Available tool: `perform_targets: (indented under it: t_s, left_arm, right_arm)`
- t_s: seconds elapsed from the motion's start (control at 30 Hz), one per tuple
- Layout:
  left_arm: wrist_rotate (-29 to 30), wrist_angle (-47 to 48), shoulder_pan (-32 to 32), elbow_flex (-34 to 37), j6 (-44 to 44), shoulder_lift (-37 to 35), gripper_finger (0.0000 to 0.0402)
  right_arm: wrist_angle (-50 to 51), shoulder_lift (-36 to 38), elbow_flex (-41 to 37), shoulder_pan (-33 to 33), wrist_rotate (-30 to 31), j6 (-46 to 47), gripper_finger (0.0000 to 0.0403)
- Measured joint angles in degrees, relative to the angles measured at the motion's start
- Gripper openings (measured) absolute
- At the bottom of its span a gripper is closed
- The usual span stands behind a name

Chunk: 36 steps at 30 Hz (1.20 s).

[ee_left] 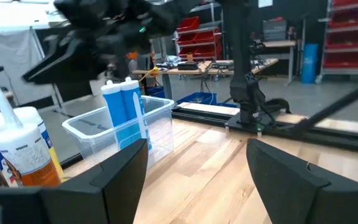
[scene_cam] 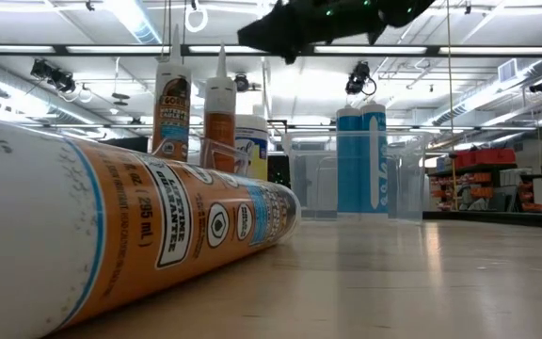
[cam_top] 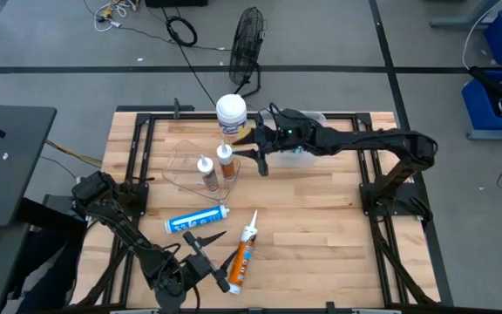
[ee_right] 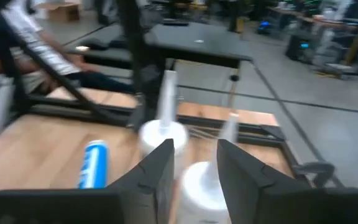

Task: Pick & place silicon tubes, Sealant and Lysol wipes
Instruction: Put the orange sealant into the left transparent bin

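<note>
Overhead, right gripper (cam_top: 262, 164) hovers with fingers parted just beside the Lysol wipes (cam_top: 232, 114), upright at the table's (cam_top: 321, 218) far edge. Left gripper (cam_top: 200, 249) waits near the front, fingers spread.

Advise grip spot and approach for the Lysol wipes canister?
Take the Lysol wipes around the round body below the white domed lid, jaws level, coming from the right gripper side; it stands upright, and two upright cartridges crowd its near side.
</note>
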<state>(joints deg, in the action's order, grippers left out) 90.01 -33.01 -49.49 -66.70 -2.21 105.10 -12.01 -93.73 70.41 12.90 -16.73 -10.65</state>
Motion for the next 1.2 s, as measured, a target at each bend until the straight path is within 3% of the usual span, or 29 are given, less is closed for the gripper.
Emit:
perform_targets:
  t_s: [0.27, 0.43, 0.63, 0.73, 0.83, 1.13, 1.2]
  left_arm:
    - [-3.8, 0.3, 1.7, 0.0, -8.4, 0.0, 0.0277]
    - [-10.5, 1.7, 2.5, 0.0, -15.7, 0.0, 0.0277]
    - [-27.4, 6.1, 5.4, 0.0, -25.5, 0.0, 0.0277]
    - [-33.2, 9.3, 6.9, 0.0, -25.7, 0.0, 0.0277]
    - [-35.0, 12.2, 8.4, 0.0, -28.0, 0.0, 0.0277]
    - [-46.0, 32.9, 12.0, 0.1, -55.1, -0.5, 0.0277]
    - [-50.6, 36.0, 12.7, 0.0, -60.2, -0.5, 0.0277]
  right_arm:
    - [7.8, 7.6, 0.0, -4.6, -12.4, -0.3, 0.0116]
    - [11.4, 11.7, 0.0, -9.9, -15.1, -0.5, 0.0106]
    - [14.0, 18.3, -0.1, -17.7, -17.2, -0.1, 0.0089]
    - [14.2, 22.1, -3.3, -22.8, -14.3, -1.3, 0.0077]
    - [9.3, 25.7, -9.7, -28.4, -9.4, 0.0, 0.0065]
    - [-12.5, 34.8, -32.9, -45.1, 11.9, 3.2, 0.0055]
    - [-17.7, 35.4, -36.7, -47.9, 17.2, 3.2, 0.0055]
